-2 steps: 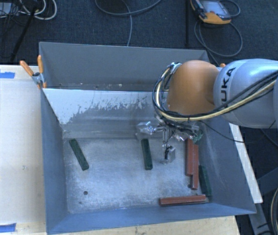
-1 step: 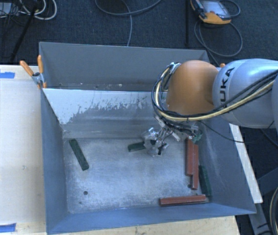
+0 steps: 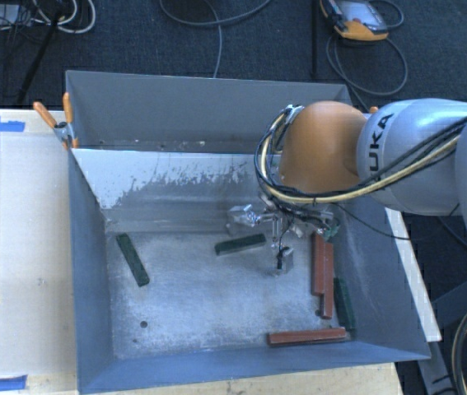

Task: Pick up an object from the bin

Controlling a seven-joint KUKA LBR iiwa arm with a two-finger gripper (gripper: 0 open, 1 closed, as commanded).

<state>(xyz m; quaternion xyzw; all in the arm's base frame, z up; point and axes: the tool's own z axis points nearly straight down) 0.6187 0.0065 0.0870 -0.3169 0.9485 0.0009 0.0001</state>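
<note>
where the floor of the grey bin (image 3: 93,262) meets its near wall, a brown bar (image 3: 307,336) lies with its long axis along that wall. by the right wall, a second brown bar (image 3: 323,274) runs near to far, with a dark green strip (image 3: 344,303) just beside it. a left green bar (image 3: 132,259) lies slanted, well apart from the rest. at mid-floor the claw (image 3: 281,260) hangs just beside the right end of the central green bar (image 3: 240,244), whose long axis runs left to right, its right end tipped slightly toward the far wall. whether the claw is released or clenched cannot be told.
</note>
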